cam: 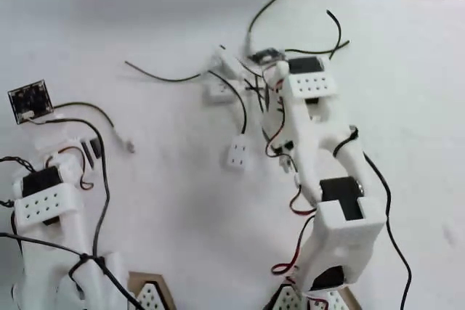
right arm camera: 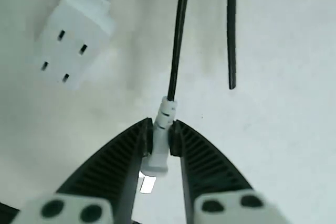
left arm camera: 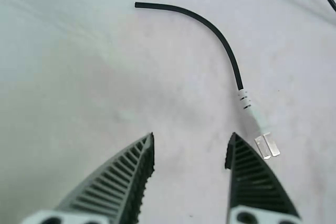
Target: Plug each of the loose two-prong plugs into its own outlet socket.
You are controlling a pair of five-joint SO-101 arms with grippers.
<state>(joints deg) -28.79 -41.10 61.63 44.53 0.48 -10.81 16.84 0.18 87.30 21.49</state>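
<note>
Right jaws clench one two-prong plug [right arm camera: 159, 153] lengthwise, an outlet socket [right arm camera: 73, 38] ahead and off-axis; left jaws, released, sit beside a second plug [cam: 129, 146] at centre-left.

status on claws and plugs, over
Right claw shut on plug. Left claw open, second plug loose on table beside it. Outlet socket apart, black cord nearby.
</note>
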